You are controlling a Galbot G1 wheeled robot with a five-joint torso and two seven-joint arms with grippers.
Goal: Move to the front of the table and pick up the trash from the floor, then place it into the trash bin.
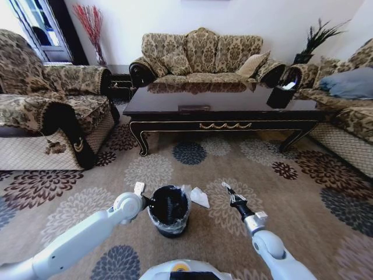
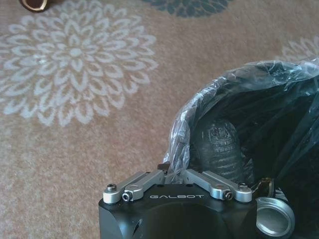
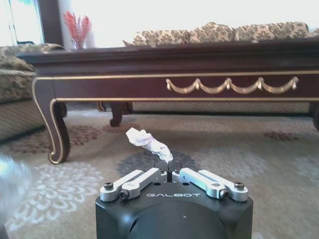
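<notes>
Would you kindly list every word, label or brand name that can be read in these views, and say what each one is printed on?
"GALBOT" – white lettering on the black body of the left end effector, in the left wrist view, beside the trash bin.
"GALBOT" – white lettering on the black body of the right end effector, in the right wrist view, facing the table.
The embossed mark on the dark item inside the bin is too blurred to read.

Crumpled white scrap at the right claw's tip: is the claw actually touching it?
Touching. In the right wrist view the right gripper has its fingertips closed on one end of the crumpled white scrap, which sticks up from them.
</notes>
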